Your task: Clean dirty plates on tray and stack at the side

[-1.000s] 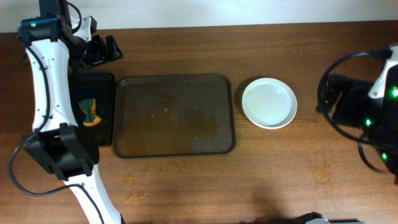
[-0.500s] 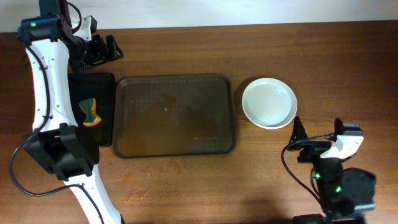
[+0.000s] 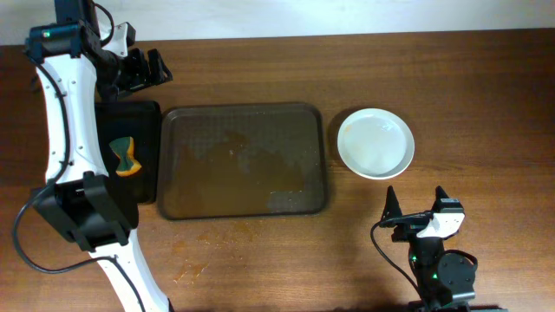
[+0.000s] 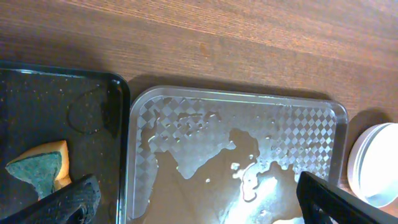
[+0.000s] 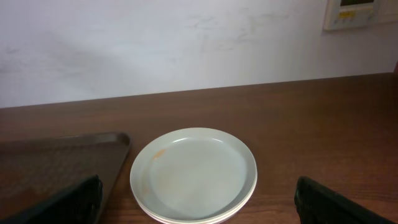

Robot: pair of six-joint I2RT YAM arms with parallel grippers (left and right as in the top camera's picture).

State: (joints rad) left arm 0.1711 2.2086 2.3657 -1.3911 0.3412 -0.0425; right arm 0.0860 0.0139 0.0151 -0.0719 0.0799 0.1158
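Observation:
The white plates (image 3: 375, 143) sit in one stack on the table right of the tray (image 3: 244, 161). The stack shows in the right wrist view (image 5: 193, 175), with a faint orange smear on the top plate's left side, and at the right edge of the left wrist view (image 4: 376, 163). The dark brown tray holds no plates and looks wet (image 4: 236, 155). My left gripper (image 3: 146, 71) is open and empty at the far left, above the table behind the black tray. My right gripper (image 3: 416, 208) is open and empty near the front edge, just in front of the stack.
A smaller black tray (image 3: 130, 117) lies left of the brown tray and holds an orange and green sponge (image 3: 125, 155), which also shows in the left wrist view (image 4: 38, 171). A white wall rises behind the table (image 5: 186, 43).
My right arm has swung from the far right edge to the front of the table, low and facing the plate stack. The left arm, plates and tray have not moved.

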